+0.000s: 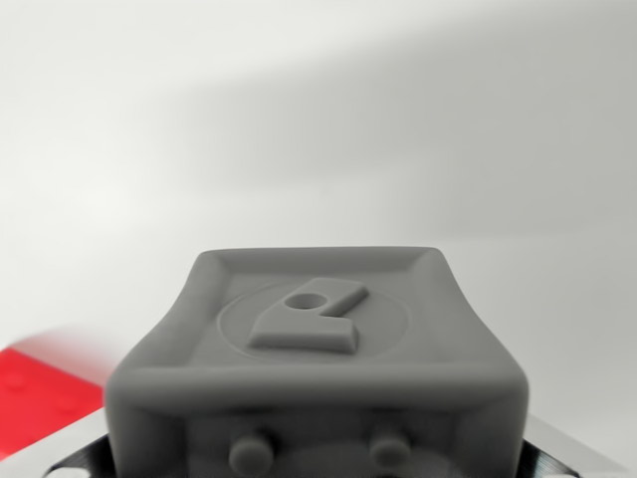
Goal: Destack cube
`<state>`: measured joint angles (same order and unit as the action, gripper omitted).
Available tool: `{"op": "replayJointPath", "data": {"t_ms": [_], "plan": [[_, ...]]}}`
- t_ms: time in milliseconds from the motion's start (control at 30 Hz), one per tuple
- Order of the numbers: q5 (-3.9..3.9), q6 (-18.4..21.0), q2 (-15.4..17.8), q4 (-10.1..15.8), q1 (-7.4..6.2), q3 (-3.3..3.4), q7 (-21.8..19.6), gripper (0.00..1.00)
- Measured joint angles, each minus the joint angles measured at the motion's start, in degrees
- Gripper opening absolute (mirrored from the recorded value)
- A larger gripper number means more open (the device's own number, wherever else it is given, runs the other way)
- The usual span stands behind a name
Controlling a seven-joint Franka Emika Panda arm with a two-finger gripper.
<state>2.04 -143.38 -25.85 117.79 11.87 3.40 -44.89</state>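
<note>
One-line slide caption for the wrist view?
Grey cube fills the wrist view's foreground, a red block at lower left.

Behind everything you see a plain pale surface, white to light grey, filling most of the wrist view with no seam, edge or corner that you can make out. A broad soft shadow crosses it slantwise, darker toward the wrist view's upper right and fading to brighter white toward the left. You cannot tell whether this is wall or tabletop. At the wrist view's lower left you find a blurred red patch with small round studs, too soft to name
</note>
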Motion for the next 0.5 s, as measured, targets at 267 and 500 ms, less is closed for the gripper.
{"op": "replayJointPath", "data": {"t_ms": [267, 500], "plan": [[0.00, 0.00, -1.82, -1.96, 1.27, -0.19, 3.35, 0.00], [0.00, 0.06, -3.38, -3.67, 2.33, -0.33, 6.11, 0.00]]}}
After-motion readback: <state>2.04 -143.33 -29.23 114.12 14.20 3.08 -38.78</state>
